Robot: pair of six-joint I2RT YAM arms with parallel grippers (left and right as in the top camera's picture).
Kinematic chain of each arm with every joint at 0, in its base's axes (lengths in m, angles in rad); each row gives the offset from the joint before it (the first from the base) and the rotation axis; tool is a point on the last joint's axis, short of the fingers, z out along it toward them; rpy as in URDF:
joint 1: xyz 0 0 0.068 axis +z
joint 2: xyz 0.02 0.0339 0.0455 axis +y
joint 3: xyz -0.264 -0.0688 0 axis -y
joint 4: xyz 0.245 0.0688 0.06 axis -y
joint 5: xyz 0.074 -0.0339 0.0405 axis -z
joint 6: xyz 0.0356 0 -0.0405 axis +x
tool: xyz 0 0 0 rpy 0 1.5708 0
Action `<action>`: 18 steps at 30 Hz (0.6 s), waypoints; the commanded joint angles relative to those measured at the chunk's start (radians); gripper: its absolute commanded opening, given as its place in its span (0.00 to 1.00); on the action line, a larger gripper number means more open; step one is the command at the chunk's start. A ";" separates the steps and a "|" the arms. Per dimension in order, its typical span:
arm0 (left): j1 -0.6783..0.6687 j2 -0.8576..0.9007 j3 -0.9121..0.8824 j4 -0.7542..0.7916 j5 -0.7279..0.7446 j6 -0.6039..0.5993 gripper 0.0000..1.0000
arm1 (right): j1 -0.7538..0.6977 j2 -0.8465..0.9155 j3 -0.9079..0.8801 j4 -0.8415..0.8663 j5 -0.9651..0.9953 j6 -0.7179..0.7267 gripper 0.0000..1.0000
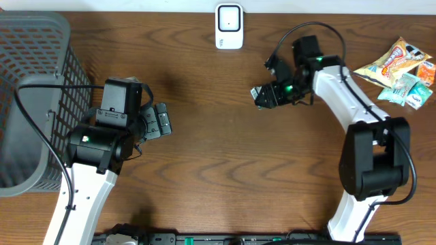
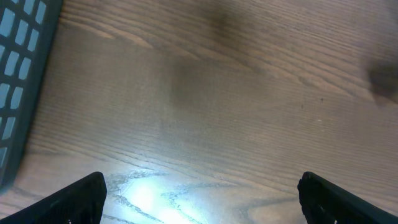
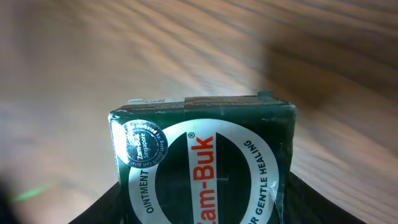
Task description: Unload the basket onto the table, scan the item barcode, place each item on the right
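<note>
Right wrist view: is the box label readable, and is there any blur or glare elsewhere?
Right wrist: the dark green cardboard Zam-Buk ointment box is sharp and readable, while the brown wooden table behind it is blurred. Left wrist: a bright glare patch lies on the table near the bottom edge. Overhead: even light, in focus, faint shadows.

A grey basket (image 1: 34, 41) stands left, snack packets (image 1: 402, 68) right.

Zam-Buk ointment box (image 3: 200, 163), between right gripper (image 1: 261, 96) jaws: lower part cut off at bottom edge | table (image 3: 93, 56) beyond jaws: blurred | left fingertips (image 2: 78, 200): cropped at bottom edge
</note>
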 commanded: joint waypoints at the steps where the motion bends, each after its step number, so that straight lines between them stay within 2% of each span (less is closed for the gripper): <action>1: 0.002 0.002 0.009 0.000 0.001 -0.009 0.98 | 0.054 -0.016 0.002 0.000 0.304 -0.007 0.50; 13: 0.002 0.002 0.009 0.000 0.001 -0.009 0.98 | 0.224 -0.016 0.002 0.072 0.790 -0.047 0.50; 18: 0.002 0.002 0.009 0.000 0.001 -0.009 0.98 | 0.271 -0.016 0.002 0.171 0.888 -0.105 0.52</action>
